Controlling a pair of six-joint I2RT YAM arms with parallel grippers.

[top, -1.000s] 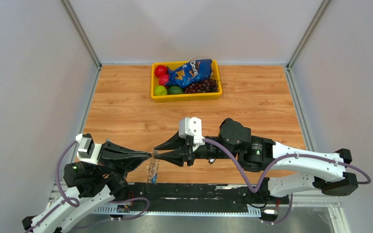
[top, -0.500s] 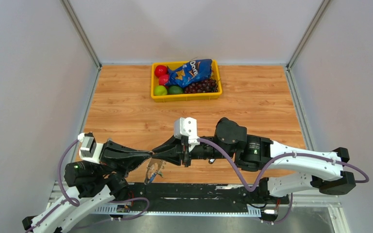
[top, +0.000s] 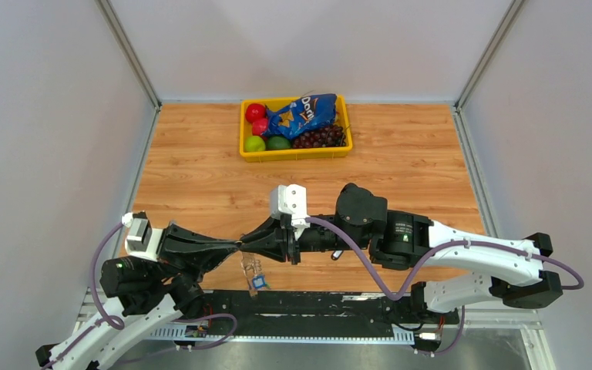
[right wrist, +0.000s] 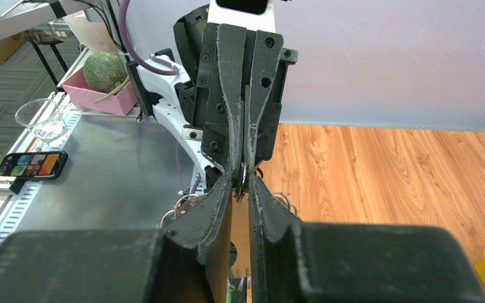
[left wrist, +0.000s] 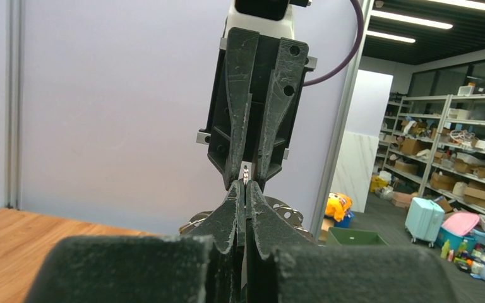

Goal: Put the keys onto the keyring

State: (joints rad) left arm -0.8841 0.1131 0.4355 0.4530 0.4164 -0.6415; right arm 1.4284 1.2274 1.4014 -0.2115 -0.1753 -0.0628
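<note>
The hanging keyring is clamped by the closed left pincer. At its top, the right pincer is positioned; its grip cannot be determined.

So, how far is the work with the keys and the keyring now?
Done: nothing I can confirm; the keys are too small to make out. In hand: the left gripper is shut on the keyring, which hangs below with its blue piece; the right gripper pinches a small silvery piece tip to tip with it, key or ring wire I cannot tell. To do: threading the keys.
</note>
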